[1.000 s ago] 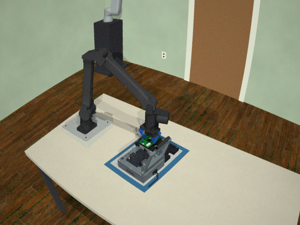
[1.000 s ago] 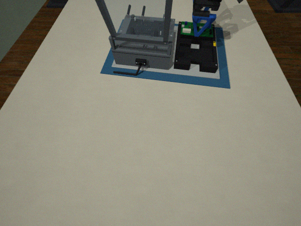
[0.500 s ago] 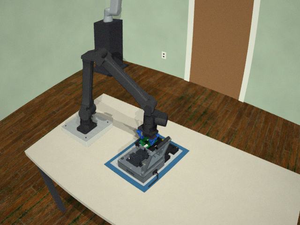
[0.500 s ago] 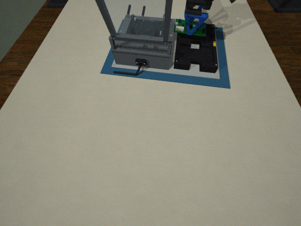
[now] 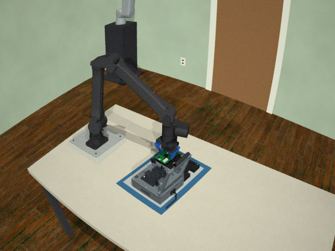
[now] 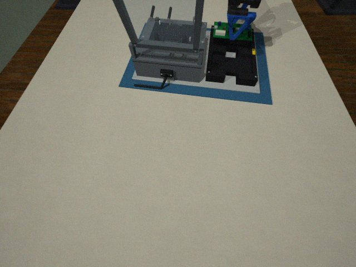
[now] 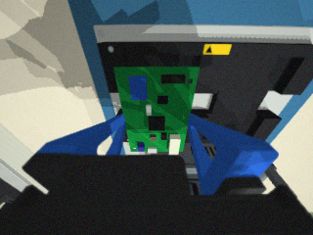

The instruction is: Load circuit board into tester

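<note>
The green circuit board (image 5: 161, 156) (image 6: 247, 33) (image 7: 156, 95) is held by its long edges between my blue fingers, a little above the far pocket of the black tray (image 5: 193, 166) (image 6: 230, 69) (image 7: 245, 83). My gripper (image 5: 167, 153) (image 6: 240, 28) (image 7: 156, 117) is shut on the board. The board's white connector (image 6: 221, 33) (image 7: 174, 145) is at the end toward the tester. The grey tester (image 5: 151, 189) (image 6: 169, 69) stands beside the tray with its lid (image 5: 177, 170) (image 6: 198, 23) raised. Its pin plate (image 5: 154, 175) lies open to view.
Tester and tray stand on a white sheet with a blue border (image 5: 123, 183) (image 6: 201, 91). A black cable (image 5: 170, 201) (image 6: 156, 85) leaves the tester's front. The tray's near pocket (image 6: 231, 55) holds no board. The arm's base (image 5: 97, 143) stands on a grey plate at the table's far left.
</note>
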Controlling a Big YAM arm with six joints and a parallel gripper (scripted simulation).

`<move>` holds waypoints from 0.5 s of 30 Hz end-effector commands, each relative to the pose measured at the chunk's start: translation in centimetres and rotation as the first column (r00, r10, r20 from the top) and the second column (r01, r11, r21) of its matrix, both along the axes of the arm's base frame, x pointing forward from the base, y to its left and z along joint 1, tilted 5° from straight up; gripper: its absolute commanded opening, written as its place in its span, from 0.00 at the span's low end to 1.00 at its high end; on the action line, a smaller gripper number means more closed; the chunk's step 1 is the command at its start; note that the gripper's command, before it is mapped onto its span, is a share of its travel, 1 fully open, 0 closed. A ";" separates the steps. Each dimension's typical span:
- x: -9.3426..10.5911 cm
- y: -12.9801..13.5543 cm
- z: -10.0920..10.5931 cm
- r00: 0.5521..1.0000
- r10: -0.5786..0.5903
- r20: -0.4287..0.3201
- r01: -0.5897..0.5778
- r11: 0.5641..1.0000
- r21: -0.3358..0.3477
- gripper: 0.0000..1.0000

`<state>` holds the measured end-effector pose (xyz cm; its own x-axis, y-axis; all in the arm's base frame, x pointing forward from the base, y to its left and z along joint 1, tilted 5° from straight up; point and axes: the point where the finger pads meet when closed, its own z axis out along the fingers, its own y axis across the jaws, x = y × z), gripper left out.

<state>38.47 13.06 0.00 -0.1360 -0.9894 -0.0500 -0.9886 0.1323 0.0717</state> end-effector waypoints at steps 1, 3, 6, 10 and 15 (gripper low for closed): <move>3.1 1.0 2.8 0.996 -0.007 0.085 0.005 1.000 0.029 0.72; 3.1 1.0 3.0 0.996 -0.007 0.086 0.005 1.000 0.030 0.72; 3.2 0.9 3.5 0.996 -0.008 0.088 0.005 1.000 0.030 0.72; 3.2 0.9 3.9 0.996 -0.009 0.089 0.006 1.000 0.030 0.72; 3.2 0.7 4.9 0.996 -0.010 0.090 0.008 1.000 0.030 0.72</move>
